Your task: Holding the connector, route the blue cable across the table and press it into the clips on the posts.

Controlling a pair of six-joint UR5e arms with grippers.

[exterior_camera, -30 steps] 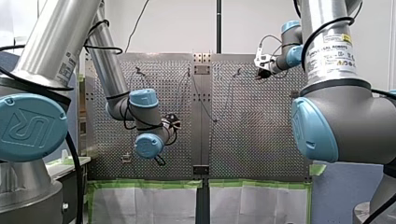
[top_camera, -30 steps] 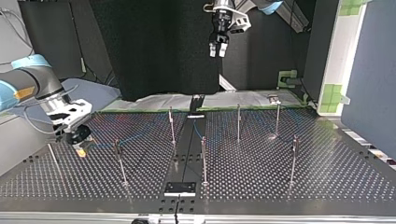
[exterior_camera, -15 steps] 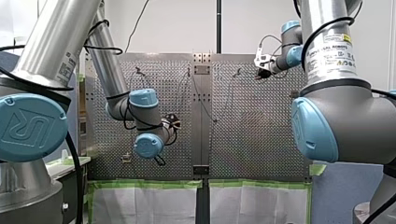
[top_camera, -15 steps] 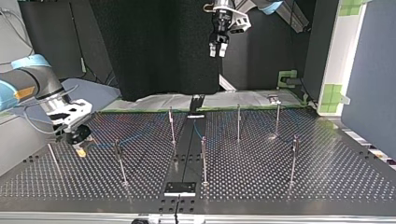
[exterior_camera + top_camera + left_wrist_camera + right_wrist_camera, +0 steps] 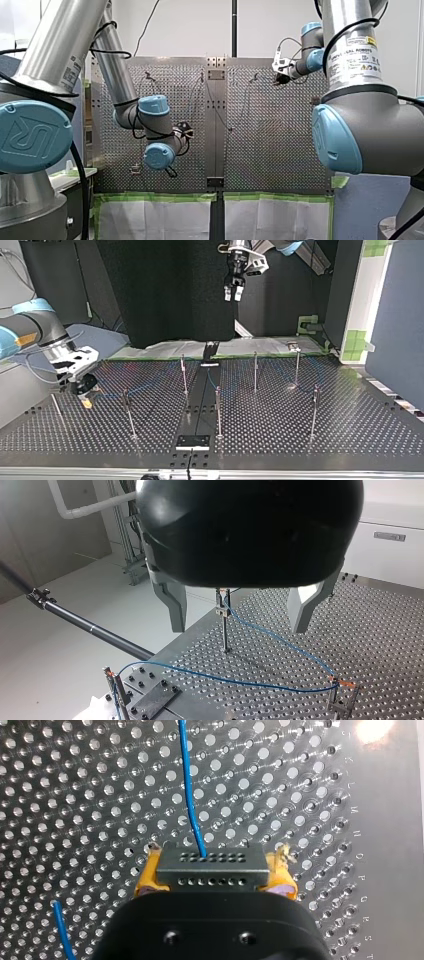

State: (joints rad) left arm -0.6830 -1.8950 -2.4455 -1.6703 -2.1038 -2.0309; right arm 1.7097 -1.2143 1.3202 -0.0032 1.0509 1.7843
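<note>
Right claw, clamped on the connector, hasn't budged at the top view's left, and with the left claw gaping idle above, cable routing looks paused.

In the top view the perforated table has a dark strip running from 12 to 6 o'clock, with a plate at the 6 o'clock end. Thin posts stand upright on it: one at centre, others at 9, 11, 1 and 3 o'clock.
</note>
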